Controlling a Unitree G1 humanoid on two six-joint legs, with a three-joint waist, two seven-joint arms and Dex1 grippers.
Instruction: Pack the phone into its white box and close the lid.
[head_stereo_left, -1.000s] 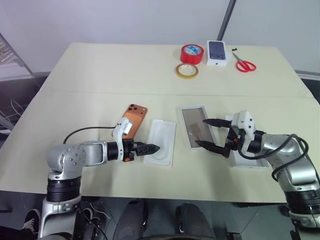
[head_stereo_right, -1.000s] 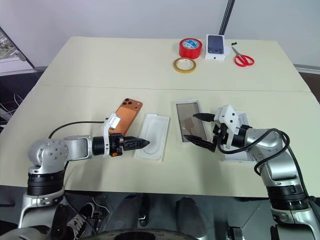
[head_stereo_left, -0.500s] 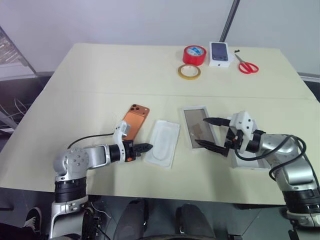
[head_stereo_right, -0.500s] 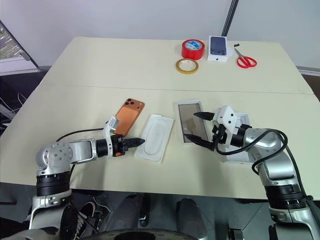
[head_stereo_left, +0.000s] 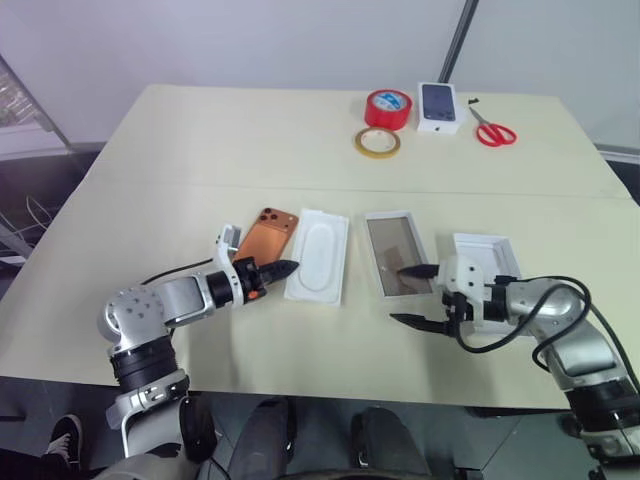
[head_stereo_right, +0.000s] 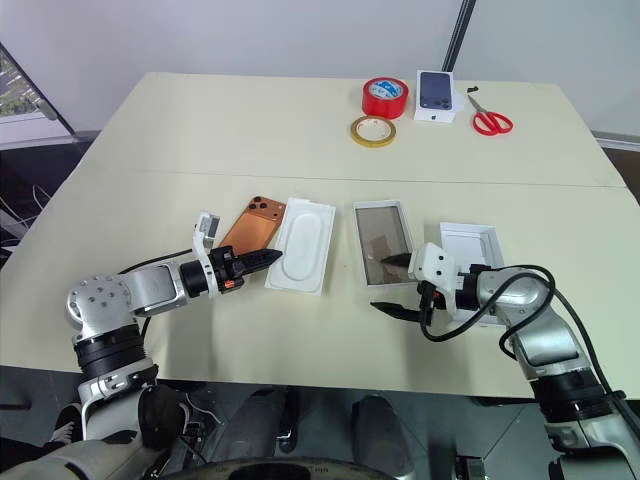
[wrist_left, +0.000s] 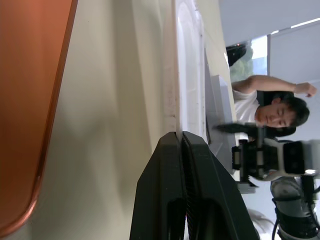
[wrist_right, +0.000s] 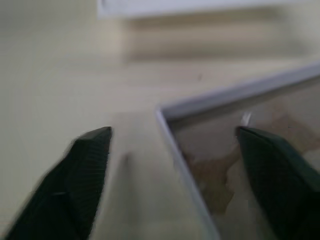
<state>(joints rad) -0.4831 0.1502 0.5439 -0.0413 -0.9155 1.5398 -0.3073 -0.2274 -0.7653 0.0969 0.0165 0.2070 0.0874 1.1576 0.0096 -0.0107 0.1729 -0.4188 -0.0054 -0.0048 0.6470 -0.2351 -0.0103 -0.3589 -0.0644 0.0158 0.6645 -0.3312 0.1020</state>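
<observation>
The left gripper lies low over the table with its 2 black fingers pressed together, the edge of a thin white tray nipped between them. Their tips sit right at the long near-side rim of that tray, which is held up just off the table. The phone lies back up just beside those closed jaws, on the side away from the white tray, and it is not held.

The right gripper has its jaws spread wide and empty. The near corner of a shallow tray with a dark glossy lining lies between the 2 fingers, 1 over the lining and the other over bare table. The lid rests open side up just behind that gripper, beside its wrist. In the left wrist view a person is seen beyond the table.
</observation>
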